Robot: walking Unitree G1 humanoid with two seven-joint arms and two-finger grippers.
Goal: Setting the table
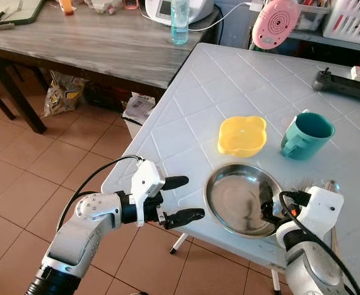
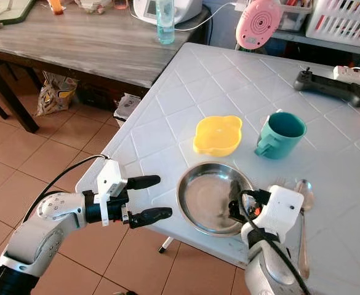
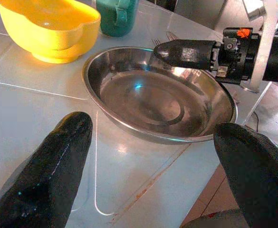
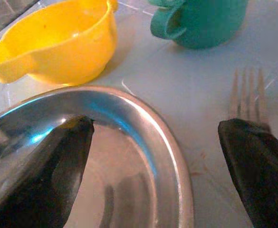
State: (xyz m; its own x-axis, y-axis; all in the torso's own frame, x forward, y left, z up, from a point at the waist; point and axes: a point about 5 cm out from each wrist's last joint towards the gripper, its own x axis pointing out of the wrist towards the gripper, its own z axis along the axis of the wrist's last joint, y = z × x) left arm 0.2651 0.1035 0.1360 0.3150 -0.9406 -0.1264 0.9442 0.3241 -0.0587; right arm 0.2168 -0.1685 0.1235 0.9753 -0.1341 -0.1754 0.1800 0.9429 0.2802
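— Surface?
— White quilted table (image 1: 186, 117). My shiny steel plate (image 1: 241, 200) sits near its edge.
— Grippers?
— Left gripper (image 1: 183, 200) spread wide beside the plate; right gripper (image 4: 158, 166) parted, straddling its rim.

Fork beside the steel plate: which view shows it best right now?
The right wrist view: the fork shows its tines clearly on the white table, just outside the steel plate rim. The left wrist view catches only the tine tips behind the plate. In the eye views it lies mostly hidden behind the right tool.
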